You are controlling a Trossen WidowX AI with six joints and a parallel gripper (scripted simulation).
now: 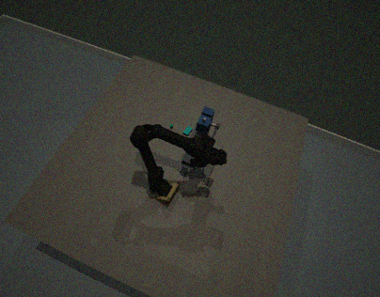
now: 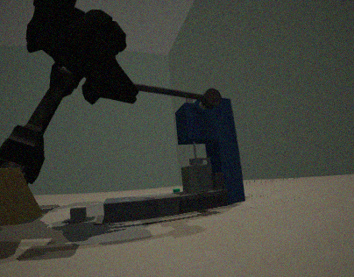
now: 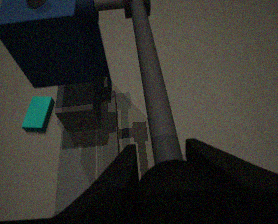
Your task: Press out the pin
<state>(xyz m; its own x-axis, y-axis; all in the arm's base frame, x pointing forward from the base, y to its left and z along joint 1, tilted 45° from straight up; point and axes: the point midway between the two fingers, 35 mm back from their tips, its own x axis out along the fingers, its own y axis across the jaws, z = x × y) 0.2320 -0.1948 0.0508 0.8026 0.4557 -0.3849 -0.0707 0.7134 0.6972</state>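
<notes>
"Holding the lever (image 2: 169, 91) (image 3: 156, 95) of a blue press (image 1: 207, 120) (image 2: 230, 156) (image 3: 57, 50), a black robot arm (image 1: 148, 153) (image 2: 75, 33) leans out over the table (image 1: 100, 130) (image 2: 277, 226) (image 3: 225, 90). It stands on a yellow base (image 1: 174, 192) (image 2: 10, 197)."

"How do the fingers (image 2: 134, 95) stand?"

"Only a little way open, closed around the lever, with a fingertip on either side of it in the wrist view. From above, the arm hides their grip."

"And the lever itself?"

"A long grey rod. In the exterior view it slopes gently, its gripped end slightly higher than the round pivot (image 2: 212, 97) by the top of the press."

"Where is the block?"

"The grey block (image 2: 196, 179) sits upright on the long, low press bed (image 2: 141, 209), below the overhanging blue head. The thin punch (image 2: 194, 151) comes down above it, with a small pale piece (image 2: 198, 160) at the block's top. I cannot tell whether the pin is out, nor make out the cup."

"Anything else nearby?"

"A flat teal piece (image 1: 187, 131) (image 2: 176, 190) (image 3: 38, 113) lies on the table beside the press, apart from it. A tiny green dot (image 1: 171, 126) shows farther off in the top view."
</notes>
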